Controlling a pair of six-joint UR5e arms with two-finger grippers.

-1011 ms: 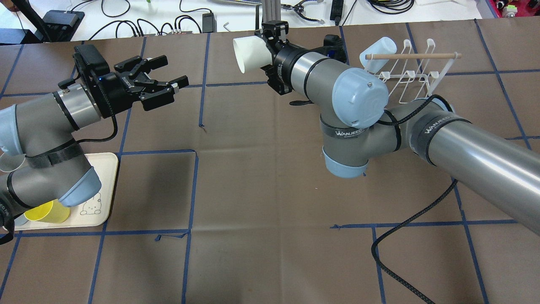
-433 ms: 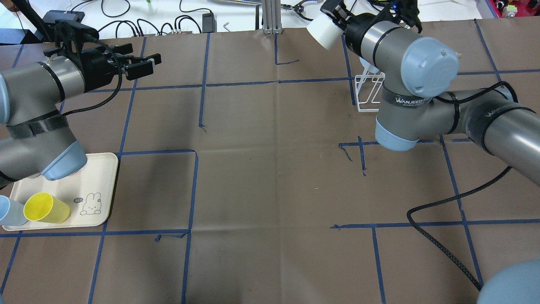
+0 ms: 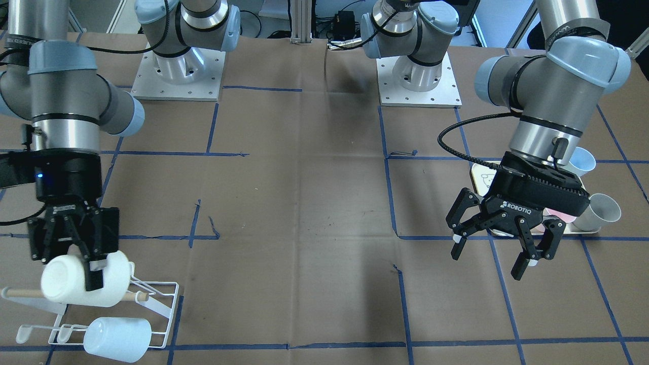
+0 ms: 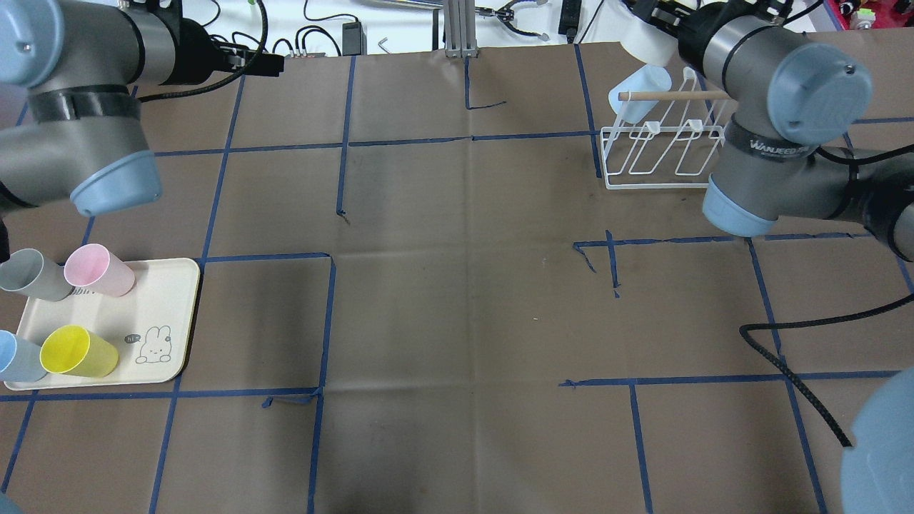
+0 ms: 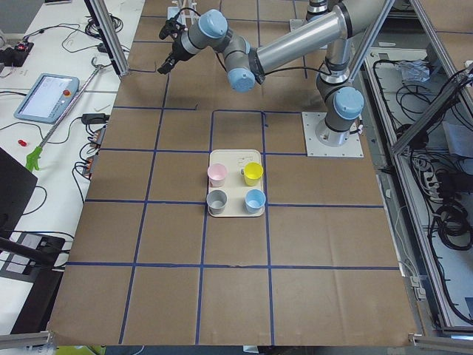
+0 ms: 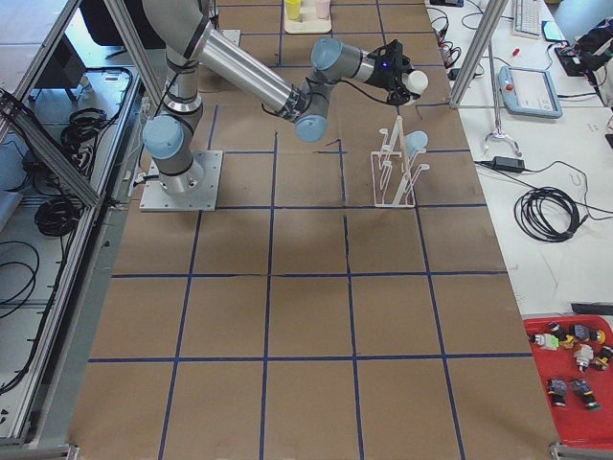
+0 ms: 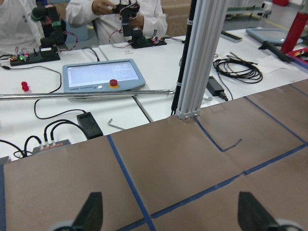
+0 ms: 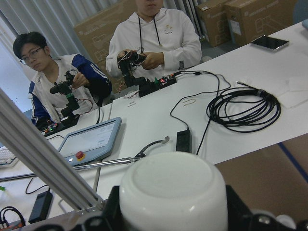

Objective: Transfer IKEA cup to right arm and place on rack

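Note:
The IKEA cup (image 3: 61, 282) is white and lies on its side in my right gripper (image 3: 81, 268), which is shut on it. It hangs high above the table, beside the white wire rack (image 3: 163, 304). The overhead view shows the cup (image 4: 643, 44) at the table's far edge behind the rack (image 4: 643, 171). The right wrist view shows the cup's base (image 8: 173, 192) between the fingers. My left gripper (image 3: 502, 248) stands open and empty above the table, near its far edge. Its fingertips (image 7: 91, 214) are spread wide in the left wrist view.
A pale blue cup (image 3: 116, 338) hangs on the rack's end prong. The cream tray (image 4: 153, 314) at the near left holds pink (image 4: 98, 270), grey, yellow (image 4: 77, 351) and blue cups. People sit at a white bench (image 7: 144, 72) beyond the table's far edge. A black cable (image 4: 792, 343) trails at right.
My right arm has swung the white cup from the table's middle to the right, close to the rack. My left arm has drawn back to the far left, uncovering the tray's cups.

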